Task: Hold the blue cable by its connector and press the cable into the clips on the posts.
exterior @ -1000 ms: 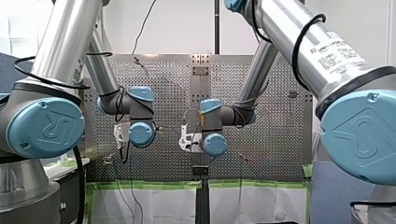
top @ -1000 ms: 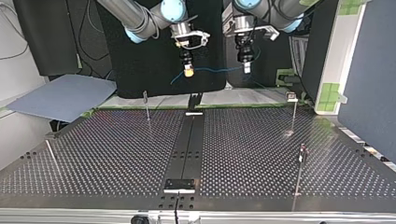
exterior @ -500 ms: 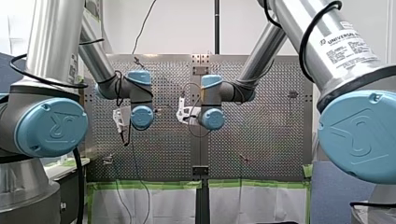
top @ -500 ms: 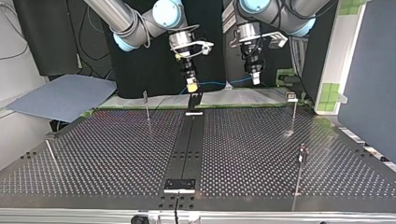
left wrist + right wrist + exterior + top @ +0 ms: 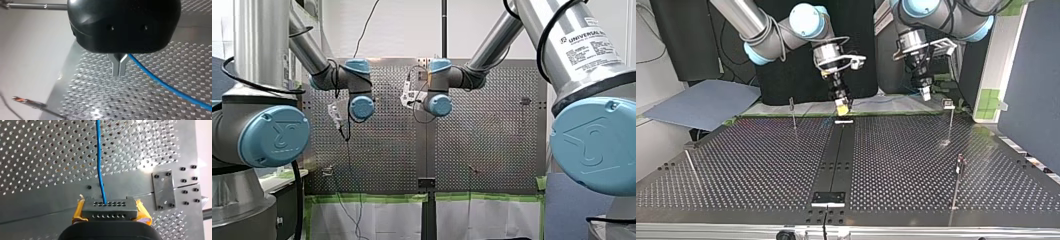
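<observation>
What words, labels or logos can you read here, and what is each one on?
"UNIVERSAL ROB...": label on my right arm's silver tube, front view; the rest is unclear.
Small print beneath it: too blurred to read.
"UR" logo: my left arm's blue joint cap and my right arm's blue joint cap, front view.
Other views: none.

Cable (image 5: 100,170) runs from right pincer (image 5: 110,206) to left pincer (image 5: 119,74).

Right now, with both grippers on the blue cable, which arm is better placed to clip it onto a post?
Probably my left: in the top view my left gripper hangs close beside the clip post at that view's right, while my right gripper sits centrally, farther from any post.
</observation>
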{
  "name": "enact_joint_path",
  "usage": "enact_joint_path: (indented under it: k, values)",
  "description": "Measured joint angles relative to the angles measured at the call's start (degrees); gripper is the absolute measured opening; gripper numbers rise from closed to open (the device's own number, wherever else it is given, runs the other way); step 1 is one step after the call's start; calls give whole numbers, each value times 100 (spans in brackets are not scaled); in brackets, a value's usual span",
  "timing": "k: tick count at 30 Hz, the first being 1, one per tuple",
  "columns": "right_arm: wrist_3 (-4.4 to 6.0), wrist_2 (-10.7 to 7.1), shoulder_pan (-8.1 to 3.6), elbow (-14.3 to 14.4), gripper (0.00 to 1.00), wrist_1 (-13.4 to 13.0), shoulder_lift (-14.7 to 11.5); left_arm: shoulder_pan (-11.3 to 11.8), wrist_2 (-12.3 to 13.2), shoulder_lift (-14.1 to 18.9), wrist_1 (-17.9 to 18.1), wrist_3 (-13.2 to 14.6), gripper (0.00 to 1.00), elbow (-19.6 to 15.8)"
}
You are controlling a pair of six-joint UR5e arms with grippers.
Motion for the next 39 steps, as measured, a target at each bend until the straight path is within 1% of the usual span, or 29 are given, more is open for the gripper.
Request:
enact_joint_path:
  k: [1,5,8,11,14,20,24,29,39]
  values:
    - [6,-32,-3,-28,0,26,-1,21,4,50,-49,-47,0,40]
    - [81,-205,-38,-93,0,102,2,110,16,268,-268,-254,0,234]
    - [109,-328,-80,-113,0,121,3,176,23,398,-419,-331,0,382]
    - [109,-413,-114,-174,0,171,4,244,33,475,-560,-354,0,523]
    - [73,-476,-127,-292,0,280,5,318,43,503,-708,-380,0,648]
    - [-44,-515,-92,-569,0,554,5,456,129,558,-1004,-467,0,804]
    - [-102,-518,-68,-758,0,743,5,545,165,569,-1125,-487,0,919]
    - [-134,-519,-31,-1001,0,962,5,661,213,571,-1231,-548,0,1063]
    - [-210,-519,55,-1470,0,1288,5,909,229,572,-1400,-654,0,1282]
